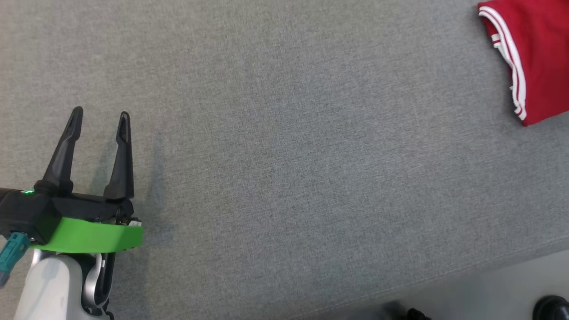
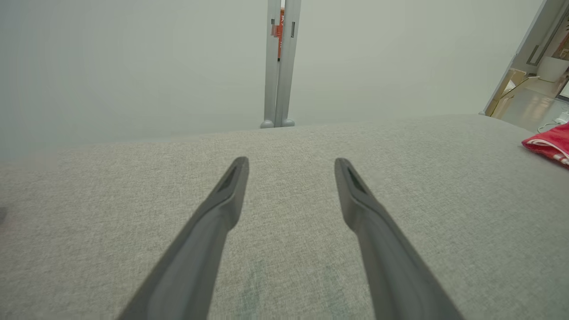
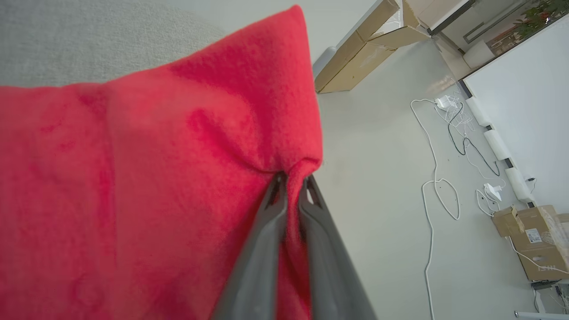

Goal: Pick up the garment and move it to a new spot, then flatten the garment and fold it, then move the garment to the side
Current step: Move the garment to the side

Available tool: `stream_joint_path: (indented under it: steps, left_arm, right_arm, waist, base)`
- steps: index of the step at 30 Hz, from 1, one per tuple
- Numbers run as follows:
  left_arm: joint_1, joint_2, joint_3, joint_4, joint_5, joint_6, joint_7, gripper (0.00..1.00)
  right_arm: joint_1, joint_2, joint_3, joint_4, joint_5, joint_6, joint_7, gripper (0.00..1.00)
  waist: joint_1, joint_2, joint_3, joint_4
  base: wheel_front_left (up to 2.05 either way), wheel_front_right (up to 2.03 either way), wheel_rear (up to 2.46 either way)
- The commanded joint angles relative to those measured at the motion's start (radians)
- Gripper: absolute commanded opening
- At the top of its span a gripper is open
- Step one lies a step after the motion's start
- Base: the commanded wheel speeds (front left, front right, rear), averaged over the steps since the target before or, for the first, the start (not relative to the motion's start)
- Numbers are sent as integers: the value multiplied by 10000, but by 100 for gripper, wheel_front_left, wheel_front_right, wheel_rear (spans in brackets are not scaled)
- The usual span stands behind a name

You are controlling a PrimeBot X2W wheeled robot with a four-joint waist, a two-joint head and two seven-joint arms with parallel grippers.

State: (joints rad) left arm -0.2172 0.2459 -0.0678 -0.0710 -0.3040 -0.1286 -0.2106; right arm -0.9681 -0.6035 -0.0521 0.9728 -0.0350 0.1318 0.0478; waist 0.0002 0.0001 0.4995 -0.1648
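**Grey tabletop, red garment pinched at the far right**

Grey woven cloth covers the tabletop (image 1: 289, 155), and we start at its left side. There we see the left gripper (image 1: 101, 112) over the bare cloth, a green band (image 1: 89, 238) around its wrist. Its jaws are spread wide with nothing between them. In the left wrist view the same gripper (image 2: 291, 161) points across the bare surface towards a grey post (image 2: 280, 66) beyond the far edge.

Moving right, we cross the middle of the tabletop. In the head view's lower right corner a strip of pale floor (image 1: 489, 284) shows past the tabletop's edge.

At the upper right of the head view we find the garment (image 1: 533, 58), red with white stripes along one hem. It lies on the tabletop, well apart from the left gripper, and the frame edge cuts it off. The left wrist view catches it as a red sliver (image 2: 549, 144) at the right border.

Furthest right, the right gripper (image 3: 294, 178) has its jaws pressed together, pinching a fold at the garment's edge. Past the red cloth (image 3: 133, 178) we see the floor with white cables (image 3: 433, 191) and cardboard boxes (image 3: 533, 240).
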Motion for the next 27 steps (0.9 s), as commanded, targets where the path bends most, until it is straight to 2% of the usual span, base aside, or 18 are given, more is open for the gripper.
stream_joint_path:
  steps: [1, 7, 8, 9, 18, 21, 27]
  left_arm:
    - [-113, 132, 47, -121, 11, 29, 69, 100]
    - [113, 234, 79, -369, -63, 87, 206, 100]
    - [128, 239, 68, -382, -67, 96, 209, 100]
    - [134, 230, 49, -394, -84, 111, 222, 100]
    - [263, -88, -148, 111, -246, 147, -65, 100]
    - [348, -269, -215, 454, -330, 148, -211, 100]
    - [730, -606, -211, 1172, -464, 191, -419, 100]
  right_arm:
    - [-128, -17, -257, -103, -289, -21, -220, 0]
    - [18, 230, -1056, -452, -1368, -21, -641, 0]
    - [58, 283, -1165, -490, -1480, -21, -656, 17]
    - [115, 366, -1248, -567, -1640, -21, -719, 100]
    - [859, 786, -1682, -993, -2480, -21, -1112, 100]
    - [1188, 969, -1771, -1081, -2260, -21, -1494, 100]
    - [2203, 1789, -1576, -1660, -1350, -21, -2455, 100]
  waist:
    - [-2, -1, 543, 10]
    - [-2, -1, 682, 223]
    - [-2, -1, 677, 249]
    - [-2, -1, 661, 283]
    - [-2, -1, -231, 536]
    - [-2, -1, -834, 654]
    - [-2, -1, -2141, 868]
  base:
    - [0, 0, 0]
    - [0, 0, 0]
    - [0, 0, 0]
    - [0, 0, 0]
    - [0, 0, 0]
    - [0, 0, 0]
    - [0, 0, 0]
